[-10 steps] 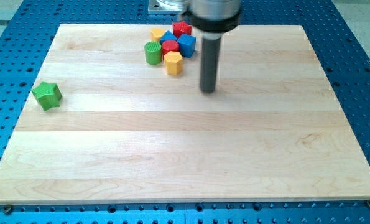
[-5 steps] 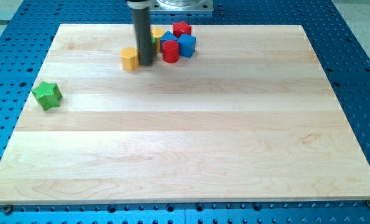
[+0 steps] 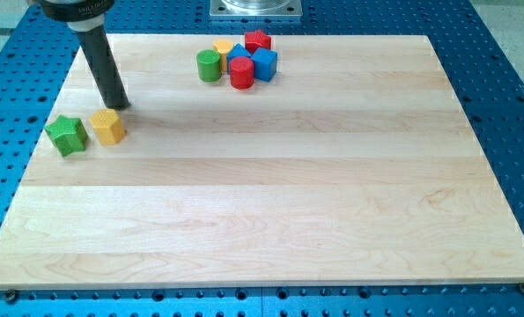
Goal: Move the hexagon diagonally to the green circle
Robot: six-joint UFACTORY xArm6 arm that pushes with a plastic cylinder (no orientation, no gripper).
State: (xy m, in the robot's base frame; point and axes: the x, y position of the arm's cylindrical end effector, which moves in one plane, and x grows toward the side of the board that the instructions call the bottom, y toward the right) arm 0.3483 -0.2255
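Note:
The yellow hexagon (image 3: 108, 127) lies at the view's left, just right of the green star (image 3: 67, 135). My tip (image 3: 118, 104) sits just above and slightly right of the hexagon, close to it. The green circle (image 3: 210, 65) stands far off at the view's top, at the left end of a cluster of blocks.
Next to the green circle sit a yellow block (image 3: 223, 47), a blue block (image 3: 239, 55), a red cylinder (image 3: 241, 73), a blue cube (image 3: 264, 63) and a red block (image 3: 258, 40). The wooden board (image 3: 270, 202) lies on a blue perforated table.
The tip swept from right of the cluster to the view's left. The yellow hexagon was pushed from beside the green circle down-left to beside the green star.

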